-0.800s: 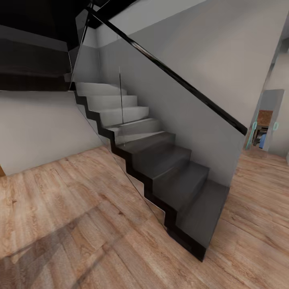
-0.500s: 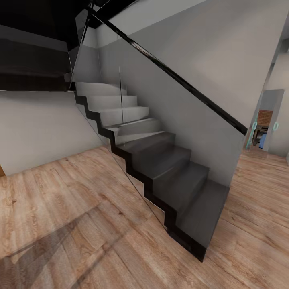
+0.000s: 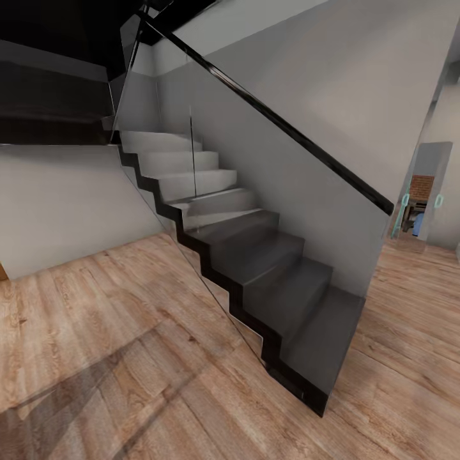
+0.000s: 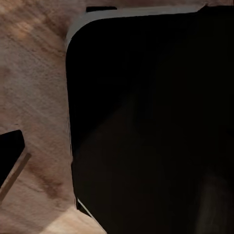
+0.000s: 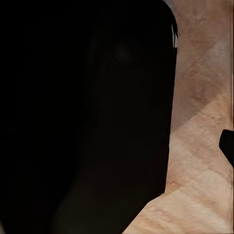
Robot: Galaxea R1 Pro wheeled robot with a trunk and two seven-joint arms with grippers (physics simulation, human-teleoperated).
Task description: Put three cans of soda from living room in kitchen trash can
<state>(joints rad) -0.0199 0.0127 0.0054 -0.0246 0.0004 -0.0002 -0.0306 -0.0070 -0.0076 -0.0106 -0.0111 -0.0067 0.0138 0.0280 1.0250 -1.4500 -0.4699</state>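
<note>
Head view first, and you're facing a staircase [image 3: 255, 255] in a hallway, starting at the left with a pale grey wall [image 3: 64, 204] under a dark landing [image 3: 51, 121]. Below it runs the warm wood-plank floor [image 3: 96, 332], with a faint slanted shadow across the boards near you. Moving to the middle, the steps climb away from you toward the upper left: the nearer treads are dark grey, the farther ones pale. A clear glass balustrade [image 3: 287, 211] stands along the near side of the stairs, topped by a black handrail [image 3: 287, 131] slanting down to the right. At the far right you've got a narrow doorway [image 3: 421, 198], and through it a patch of red brick [image 3: 421, 186] and something blue, too small to name.

Left wrist view gives you a big dark rounded body [image 4: 156, 126] with a pale edge, over wood floor [image 4: 34, 97]; a black tip [image 4: 9, 151] pokes in at one side. Right wrist view is much the same: a dark mass [image 5: 83, 117] beside wood planks [image 5: 200, 146].

You can't tell from these pictures how either gripper's fingers stand. Soda cans and bin aren't on screen right now.
</note>
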